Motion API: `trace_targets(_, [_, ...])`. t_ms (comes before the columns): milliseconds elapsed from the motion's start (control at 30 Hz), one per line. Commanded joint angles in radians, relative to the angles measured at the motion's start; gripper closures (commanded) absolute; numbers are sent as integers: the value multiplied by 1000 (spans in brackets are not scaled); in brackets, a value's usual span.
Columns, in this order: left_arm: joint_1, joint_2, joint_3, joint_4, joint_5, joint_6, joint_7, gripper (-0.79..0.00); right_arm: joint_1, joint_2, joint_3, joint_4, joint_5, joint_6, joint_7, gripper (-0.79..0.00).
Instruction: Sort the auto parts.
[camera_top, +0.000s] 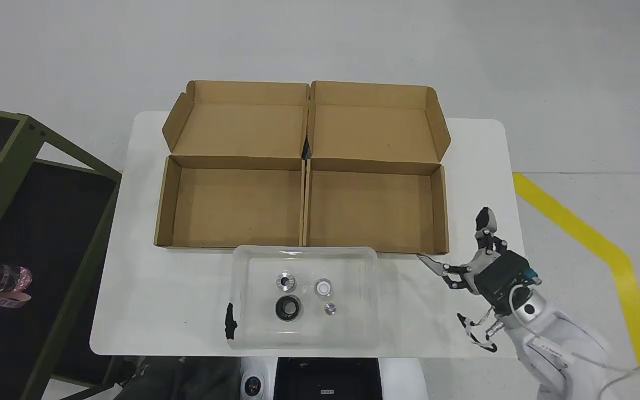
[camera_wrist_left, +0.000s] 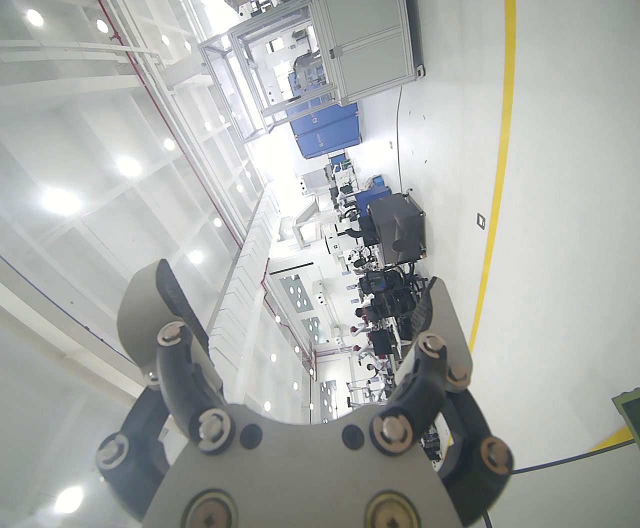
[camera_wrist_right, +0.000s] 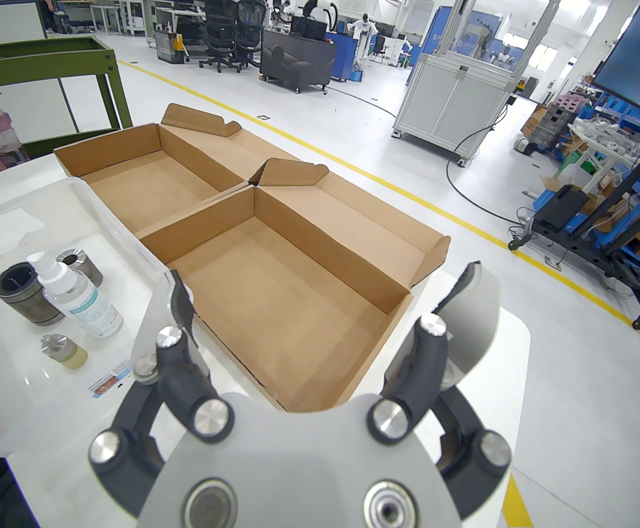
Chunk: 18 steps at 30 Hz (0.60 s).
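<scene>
Right arm: the right gripper (camera_wrist_right: 322, 282) has its fingers spread wide with nothing between them. It hangs over the table (camera_top: 480, 150) off the near right corner of the right box (camera_top: 375, 210), beside the tray (camera_top: 305, 251).
Left arm: the left gripper (camera_wrist_left: 297, 280) is also spread and holds nothing. It faces out into the room, away from the table.
Parts: all four stand in the clear tray. They are a dark cylinder (camera_wrist_right: 25, 297), a grey sleeve (camera_wrist_right: 80, 264), a spray bottle (camera_wrist_right: 80, 300) and a short capped piece (camera_wrist_right: 62, 350).
Boxes: the left box (camera_top: 230, 205) and right box are open, touch side by side, and sit just behind the tray.
Step (judgement): first pick; nothing is sorted yet.
Method (judgement): swing the right gripper over the tray, come down from above and straddle one part only. The capped piece stands apart from the rest and looks the easiest start. Keep the fingers off the tray wall.
Risk (judgement): the bottle is tall and light and will likely tip if brushed.
Hard to see: the clear tray walls are faint. In the right wrist view the bottle overlaps the dark cylinder, so I cannot tell whether they touch.
Cut off: the tray's near corner lies behind a finger.
Unidentified: a dark bit (camera_top: 230, 322) at the tray's left edge.
Unknown: the boxes carry no visible marking for which part goes where.
</scene>
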Motion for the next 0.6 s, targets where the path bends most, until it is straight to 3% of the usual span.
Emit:
trace_targets(0, [0, 0, 0, 0, 0, 0, 0, -785, 23, 4, -15, 0, 15, -48, 49, -785])
trace_targets(200, [0, 0, 0, 0, 0, 0, 0, -785, 119, 14, -92, 9, 59, -164, 196, -785])
trace_targets(567, [0, 0, 0, 0, 0, 0, 0, -785, 266, 25, -266, 51, 122, -267, 418, -785])
